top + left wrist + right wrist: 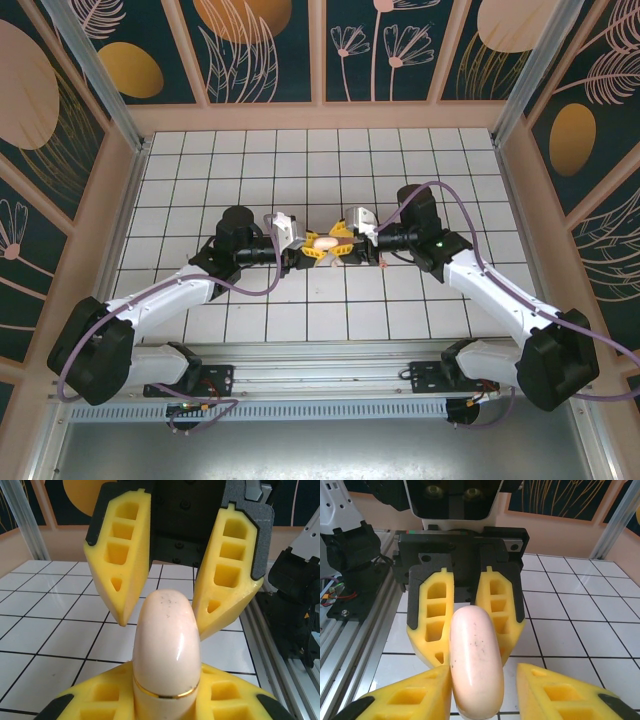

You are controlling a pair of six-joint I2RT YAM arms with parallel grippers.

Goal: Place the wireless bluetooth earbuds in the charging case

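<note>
**Charging case.** The charging case (324, 243) sits over the middle tiles of the white grid table (300, 320), between the two arms' fingers. In the wrist views it is a smooth, pale pink, rounded body with faint dark specks on its shell (475, 660). A thin gold band circles the case at the end nearest the left arm (165, 640). The case does not touch the table.

**Left fingers.** The left fingers (308, 253) lie on the left side of the case. In the left wrist view the two yellow pads (95, 700) press against the case from both sides at the gold band, with no gap visible. The right wrist view agrees: the same fingers (432, 615) are seen behind the case, closed tightly on its far end. Finding: clamped on the charging case.

**Right fingers.** The right fingers (342, 252) lie on the right side of the case. In the left wrist view they (122, 555) flank the case's rounded tip, and table shows between one fingertip and the shell. In the right wrist view, one pad (405, 697) rests against the side of the case and the other stands off it with a clear gap. Finding: apart, straddling the free end of the case without gripping it.

**Arms.** Both arms reach inward towards the case from opposite sides, with their wrists roughly level with it.
</note>
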